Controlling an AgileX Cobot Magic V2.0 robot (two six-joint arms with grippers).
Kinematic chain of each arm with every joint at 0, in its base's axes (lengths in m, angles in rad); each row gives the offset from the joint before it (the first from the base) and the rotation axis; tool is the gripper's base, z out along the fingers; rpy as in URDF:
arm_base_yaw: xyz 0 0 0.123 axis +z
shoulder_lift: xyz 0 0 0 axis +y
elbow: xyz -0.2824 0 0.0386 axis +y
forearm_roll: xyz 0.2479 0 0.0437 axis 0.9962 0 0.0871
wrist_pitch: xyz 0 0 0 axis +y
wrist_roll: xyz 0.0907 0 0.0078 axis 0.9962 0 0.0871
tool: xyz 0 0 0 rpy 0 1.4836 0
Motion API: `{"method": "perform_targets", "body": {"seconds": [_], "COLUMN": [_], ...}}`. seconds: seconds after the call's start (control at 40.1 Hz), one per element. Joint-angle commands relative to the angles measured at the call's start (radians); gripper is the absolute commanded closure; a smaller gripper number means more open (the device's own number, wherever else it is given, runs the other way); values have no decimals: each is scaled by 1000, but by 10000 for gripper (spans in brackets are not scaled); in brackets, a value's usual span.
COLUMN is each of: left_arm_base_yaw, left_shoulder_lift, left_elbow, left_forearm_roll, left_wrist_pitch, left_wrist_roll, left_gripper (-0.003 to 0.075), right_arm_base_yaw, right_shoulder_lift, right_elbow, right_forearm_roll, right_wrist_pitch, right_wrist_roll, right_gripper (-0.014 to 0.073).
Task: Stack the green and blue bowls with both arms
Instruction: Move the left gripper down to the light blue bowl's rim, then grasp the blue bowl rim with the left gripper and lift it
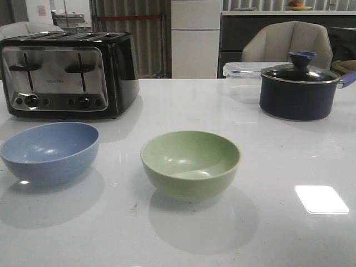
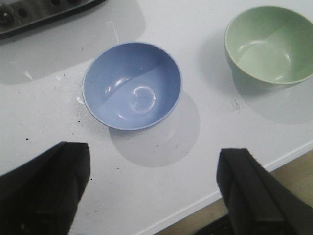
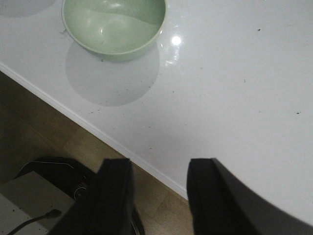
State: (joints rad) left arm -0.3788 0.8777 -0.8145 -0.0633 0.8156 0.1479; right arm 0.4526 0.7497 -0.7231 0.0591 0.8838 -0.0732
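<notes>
Two round matte bowls sit upright and apart on a glossy white surface (image 1: 183, 245). The blue bowl (image 1: 50, 151) is at the near left, and the green bowl (image 1: 190, 163) is near the middle, to its right. Both are empty, with smooth curved walls and thin rims, and each throws a soft grey shadow on the surface.

Behind the blue bowl stands a toaster (image 1: 68, 74) with a brushed metal face, black glossy sides, slide levers and a row of knobs. At the far right is a dark pot (image 1: 300, 92) with a glass lid and a blue knob, and just behind it a clear plastic box (image 1: 243, 75).

Neither arm shows in the front view; only the wrist views show them. The left tool (image 2: 151, 191) hangs above the near edge of the surface, its two dark fingers (image 2: 41, 191) spread wide with nothing between them; the blue bowl lies beyond them and the green bowl off to one side. This view also shows fine dark specks on the surface.

The right tool (image 3: 159, 196) is over the surface edge, above wooden floor (image 3: 58, 142). Its fingers (image 3: 115, 196) stand parted and hold nothing, with both tips in view and a clear gap between them. The green bowl lies well beyond them.
</notes>
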Motion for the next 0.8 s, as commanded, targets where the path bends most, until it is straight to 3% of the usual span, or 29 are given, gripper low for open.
{"method": "perform_targets", "body": {"seconds": [0.0,0.175,0.574,0.774], "left_arm_base_yaw": [-4,-4,171,187], "left_shoulder_lift": [85,264,659,780], "left_elbow": [-81,-154,-325,-378], "left_forearm_roll": [50,169,86,86], "left_wrist_pitch": [-34,-34,-30,-70], "left_wrist_roll": [-72,-200,-205,-203], "left_gripper": [137,137,137,137], "right_arm_base_yaw": [-1,-1,-1,-1], "right_shoulder_lift": [-4,-4,-4,-4], "right_elbow": [-25,-25,-25,-25], "right_forearm_roll": [4,4,4,4], "right_wrist_pitch": [-59,-59,-59,-59], "right_wrist_roll": [2,2,2,2], "right_gripper": [202,202,202,202]}}
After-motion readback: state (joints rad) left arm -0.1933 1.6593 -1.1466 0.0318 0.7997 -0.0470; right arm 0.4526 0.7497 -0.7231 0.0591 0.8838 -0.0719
